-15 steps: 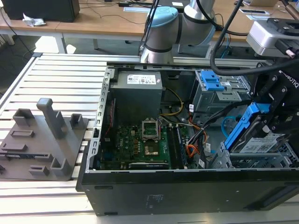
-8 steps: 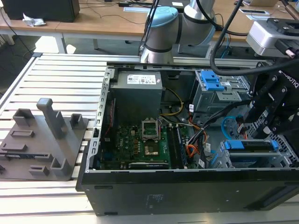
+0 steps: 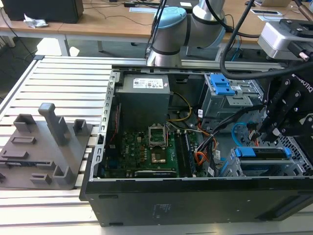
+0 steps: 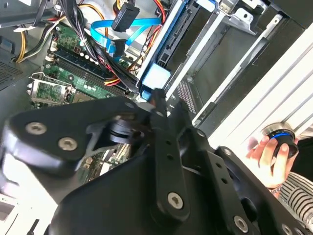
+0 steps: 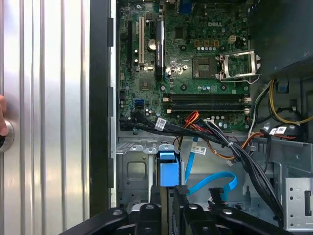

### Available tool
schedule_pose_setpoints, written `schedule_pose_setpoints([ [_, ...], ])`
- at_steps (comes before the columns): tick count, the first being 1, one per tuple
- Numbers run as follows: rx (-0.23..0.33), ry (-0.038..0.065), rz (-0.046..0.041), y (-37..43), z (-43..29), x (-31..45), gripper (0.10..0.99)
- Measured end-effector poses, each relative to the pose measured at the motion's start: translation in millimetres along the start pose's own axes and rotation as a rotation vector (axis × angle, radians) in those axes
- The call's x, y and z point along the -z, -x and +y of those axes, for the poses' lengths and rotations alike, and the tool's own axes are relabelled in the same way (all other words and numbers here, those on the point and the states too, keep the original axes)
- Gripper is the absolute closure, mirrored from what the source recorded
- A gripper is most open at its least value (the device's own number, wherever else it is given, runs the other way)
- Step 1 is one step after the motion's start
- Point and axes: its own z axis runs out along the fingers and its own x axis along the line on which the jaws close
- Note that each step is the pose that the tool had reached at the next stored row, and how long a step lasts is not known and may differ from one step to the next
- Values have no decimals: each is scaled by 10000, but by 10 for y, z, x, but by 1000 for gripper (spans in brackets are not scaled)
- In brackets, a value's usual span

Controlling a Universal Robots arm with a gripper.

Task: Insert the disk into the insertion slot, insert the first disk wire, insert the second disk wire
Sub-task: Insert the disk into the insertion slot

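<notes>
Slatted metal table [image 3: 54, 78], open PC case [image 3: 195, 205] on it. Gripper [image 3: 276, 131] hung over the slot [image 3: 244, 169], just above the disk [image 3: 259, 152]; partly open, whether closing, could not tell. Disk sat in the slot, blue frame uppermost. First wrist view showed the light-blue wire [image 5: 215, 183] looping beside the slot. Second wrist view showed a person's hand [image 4: 266, 154] on a knob [image 4: 281, 134] by the table. Wooden desks [image 3: 98, 22] stood behind.

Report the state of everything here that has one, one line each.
Black computer tower case: on its side, panel off.
Silver hard disk in blue plastic frame: standing in the cage.
Silver-grey perforated metal drive cage: holding the disk.
Thin light-blue cable: looped, dark plug hanging free.
Processor socket on green motherboard: cover open, empty.
Black gripper: over the disk's blue tab.
</notes>
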Motion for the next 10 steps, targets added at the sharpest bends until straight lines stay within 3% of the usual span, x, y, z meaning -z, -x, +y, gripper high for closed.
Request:
schedule_pose_setpoints([
  [1, 0, 0, 0, 0, 0, 0, 910],
  [2, 0, 0, 0, 0, 0, 0, 910],
  [3, 1, 0, 0, 0, 0, 0, 980],
  [10, 1, 0, 0, 0, 0, -1, 980],
])
